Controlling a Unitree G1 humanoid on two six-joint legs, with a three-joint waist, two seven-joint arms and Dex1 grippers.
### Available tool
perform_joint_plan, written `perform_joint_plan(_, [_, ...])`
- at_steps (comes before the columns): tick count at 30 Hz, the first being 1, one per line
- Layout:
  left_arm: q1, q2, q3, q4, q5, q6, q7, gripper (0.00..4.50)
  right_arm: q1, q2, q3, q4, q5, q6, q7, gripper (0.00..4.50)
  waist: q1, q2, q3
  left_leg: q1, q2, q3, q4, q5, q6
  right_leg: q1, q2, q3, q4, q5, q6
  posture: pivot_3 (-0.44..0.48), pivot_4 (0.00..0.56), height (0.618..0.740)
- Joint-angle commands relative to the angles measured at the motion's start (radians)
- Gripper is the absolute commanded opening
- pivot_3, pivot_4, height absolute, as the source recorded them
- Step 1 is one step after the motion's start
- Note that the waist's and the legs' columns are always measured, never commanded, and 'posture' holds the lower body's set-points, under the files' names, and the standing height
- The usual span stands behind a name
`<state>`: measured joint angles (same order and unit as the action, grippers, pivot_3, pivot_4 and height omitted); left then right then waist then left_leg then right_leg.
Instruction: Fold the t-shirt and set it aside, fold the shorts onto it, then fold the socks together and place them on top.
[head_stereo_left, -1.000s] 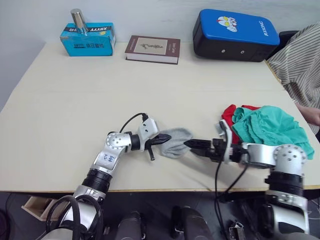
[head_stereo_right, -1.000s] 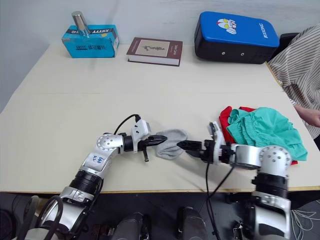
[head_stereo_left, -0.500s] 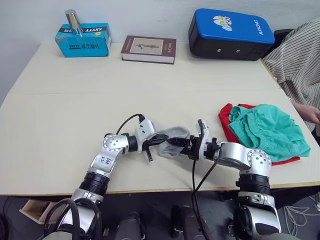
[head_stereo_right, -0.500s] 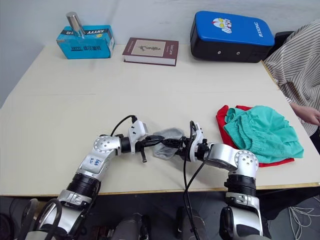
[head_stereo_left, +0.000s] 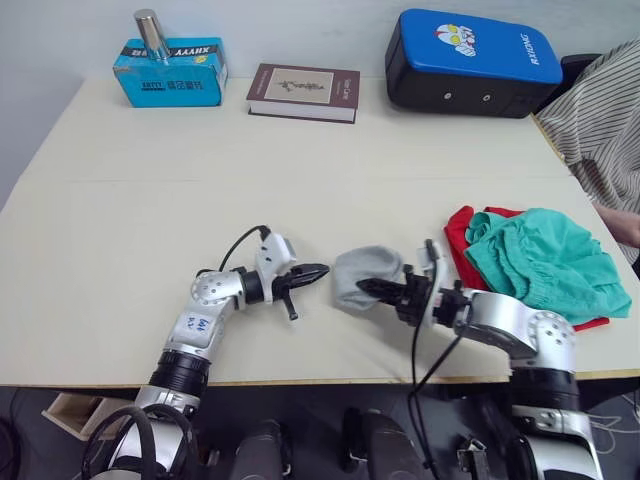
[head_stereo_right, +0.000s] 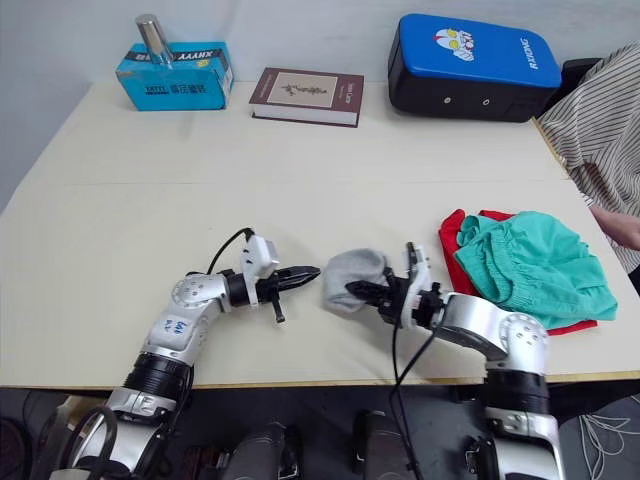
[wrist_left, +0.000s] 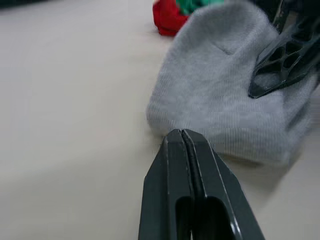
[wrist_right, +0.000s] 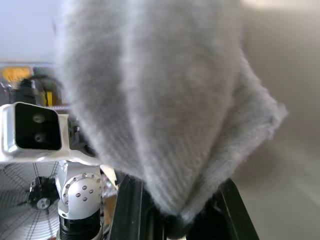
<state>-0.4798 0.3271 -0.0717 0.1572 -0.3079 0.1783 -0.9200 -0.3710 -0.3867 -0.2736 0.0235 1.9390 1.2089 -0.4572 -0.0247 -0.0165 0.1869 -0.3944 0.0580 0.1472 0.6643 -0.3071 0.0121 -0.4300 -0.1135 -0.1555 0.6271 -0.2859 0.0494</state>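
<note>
The cream table (head_stereo_left: 150, 220) carries everything. At its 1 o'clock edge lies a blue padded case (head_stereo_left: 468, 62); at 12 o'clock a dark book (head_stereo_left: 303, 92); at 11 o'clock a blue box (head_stereo_left: 172, 85) with a metal cylinder (head_stereo_left: 151, 36) standing on it. A person's striped sleeve (head_stereo_left: 603, 105) shows at 2 o'clock. At 3 o'clock the teal shorts (head_stereo_left: 540, 260) lie bunched on the red t-shirt (head_stereo_left: 462, 234), whose edge shows beneath them. Just inward of that pile, the grey socks (head_stereo_left: 362, 279) are pinched at their near end by the right gripper (head_stereo_left: 377, 290), fingers clamped on the fabric. The left gripper (head_stereo_left: 312, 271), at 9 o'clock of the socks and just short of them, has its fingers pressed together on nothing
</note>
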Motion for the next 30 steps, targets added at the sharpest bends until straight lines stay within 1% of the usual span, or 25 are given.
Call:
perform_joint_plan(1, [0.001, 0.050, 0.055, -0.205, -0.160, 0.160, -0.042, 1.19, 0.055, -0.026, -0.154, -0.164, 0.033, -0.113, 0.064, 0.02, 0.000, 0.000, 0.000, -0.001, 0.000, 0.000, 0.000, 0.000, 0.000, -0.001, 0.000, 0.000, -0.001, 0.000, 0.000, 0.000, 0.150, 0.740])
perform_joint_plan(4, [-0.007, 0.058, 0.101, -0.301, -0.256, 0.239, -0.019, 2.07, 0.085, 0.001, -0.306, -0.245, 0.033, -0.263, 0.059, 0.02, 0.001, 0.000, 0.000, 0.000, -0.001, 0.000, 0.000, 0.000, 0.000, 0.000, 0.001, 0.000, -0.002, 0.000, 0.000, 0.000, 0.150, 0.740])
perform_joint_plan(6, [-0.021, 0.064, 0.118, -0.339, -0.286, 0.269, -0.002, 2.64, 0.097, 0.000, -0.374, -0.262, 0.033, -0.377, 0.025, 0.02, 0.002, 0.000, 0.000, 0.000, -0.001, 0.000, 0.000, 0.000, 0.001, 0.001, 0.001, 0.001, -0.003, 0.001, 0.002, 0.000, 0.150, 0.740])
perform_joint_plan(9, [-0.030, 0.092, 0.107, -0.369, -0.283, 0.290, -0.006, 3.54, 0.104, -0.016, -0.418, -0.250, 0.019, -0.497, -0.004, 0.02, 0.002, 0.000, 0.000, 0.001, -0.002, 0.000, 0.000, 0.000, 0.002, 0.001, 0.001, 0.003, -0.005, 0.001, 0.003, 0.000, 0.150, 0.740])
perform_joint_plan(12, [-0.027, 0.110, 0.090, -0.369, -0.270, 0.292, -0.012, 4.41, 0.104, -0.028, -0.431, -0.167, -0.074, -0.581, -0.012, 0.02, 0.001, 0.000, 0.000, 0.003, -0.003, 0.001, 0.000, 0.000, 0.001, 0.001, 0.001, 0.005, -0.004, 0.001, 0.003, 0.000, 0.150, 0.740])
perform_joint_plan(13, [-0.027, 0.109, 0.089, -0.367, -0.270, 0.287, -0.011, 4.50, 0.101, -0.028, -0.429, -0.138, -0.095, -0.601, -0.016, 0.02, 0.001, 0.000, 0.000, 0.004, -0.003, 0.001, 0.000, 0.000, 0.002, 0.001, 0.001, 0.006, -0.003, 0.001, 0.003, 0.000, 0.150, 0.740])
perform_joint_plan(16, [-0.042, 0.089, 0.109, -0.363, -0.290, 0.290, 0.022, 4.50, 0.084, -0.023, -0.408, -0.043, -0.198, -0.648, 0.029, 0.02, -0.002, 0.000, 0.000, 0.004, -0.003, 0.003, -0.001, 0.001, 0.001, 0.001, 0.002, 0.008, -0.002, 0.001, 0.003, 0.000, 0.150, 0.740])
perform_joint_plan(19, [-0.045, 0.100, 0.106, -0.365, -0.278, 0.293, 0.026, 4.50, 0.058, -0.004, -0.396, 0.056, -0.295, -0.696, 0.064, 0.02, -0.004, 0.000, 0.000, 0.005, -0.003, 0.004, -0.001, 0.003, 0.000, 0.001, 0.003, 0.009, -0.001, 0.001, 0.003, 0.000, 0.150, 0.740])
perform_joint_plan(23, [-0.033, 0.114, 0.095, -0.372, -0.264, 0.285, 0.024, 4.50, 0.046, 0.004, -0.376, 0.099, -0.417, -0.719, 0.075, 0.02, -0.001, 0.000, 0.000, 0.006, -0.003, 0.005, -0.001, 0.004, 0.000, 0.001, 0.003, 0.010, -0.001, 0.001, 0.003, 0.000, 0.150, 0.740])
perform_joint_plan(24, [-0.030, 0.116, 0.093, -0.374, -0.263, 0.284, 0.025, 4.50, 0.048, 0.006, -0.379, 0.092, -0.408, -0.704, 0.072, 0.02, -0.001, 0.000, 0.000, 0.006, -0.003, 0.005, -0.001, 0.004, 0.000, 0.001, 0.003, 0.010, -0.001, 0.001, 0.003, 0.000, 0.150, 0.740])
perform_joint_plan(25, [-0.028, 0.117, 0.092, -0.375, -0.262, 0.283, 0.026, 4.50, 0.055, 0.001, -0.378, 0.084, -0.410, -0.687, 0.062, 0.75, -0.001, 0.000, 0.000, 0.006, -0.003, 0.005, -0.001, 0.004, 0.000, 0.001, 0.003, 0.010, -0.001, 0.001, 0.003, 0.000, 0.150, 0.740])
perform_joint_plan(27, [-0.021, 0.119, 0.090, -0.379, -0.260, 0.283, 0.029, 4.50, 0.076, -0.015, -0.399, 0.056, -0.357, -0.644, -0.015, 1.29, 0.000, 0.000, 0.000, 0.006, -0.003, 0.005, -0.001, 0.004, 0.000, 0.001, 0.002, 0.011, -0.001, 0.001, 0.003, 0.000, 0.150, 0.740])
perform_joint_plan(28, [-0.018, 0.122, 0.089, -0.382, -0.260, 0.287, 0.028, 4.50, 0.088, -0.026, -0.416, 0.039, -0.320, -0.626, -0.054, 1.69, 0.002, 0.000, 0.000, 0.006, -0.003, 0.005, -0.001, 0.004, 0.000, 0.001, 0.002, 0.011, -0.001, 0.002, 0.003, 0.000, 0.150, 0.740])
perform_joint_plan(30, [-0.009, 0.141, 0.087, -0.386, -0.279, 0.319, 0.008, 4.50, 0.122, -0.053, -0.451, -0.013, -0.233, -0.594, -0.106, 2.36, 0.006, 0.001, 0.000, 0.006, -0.003, 0.004, -0.001, 0.004, 0.000, 0.001, 0.002, 0.010, -0.001, 0.001, 0.003, 0.000, 0.150, 0.740])
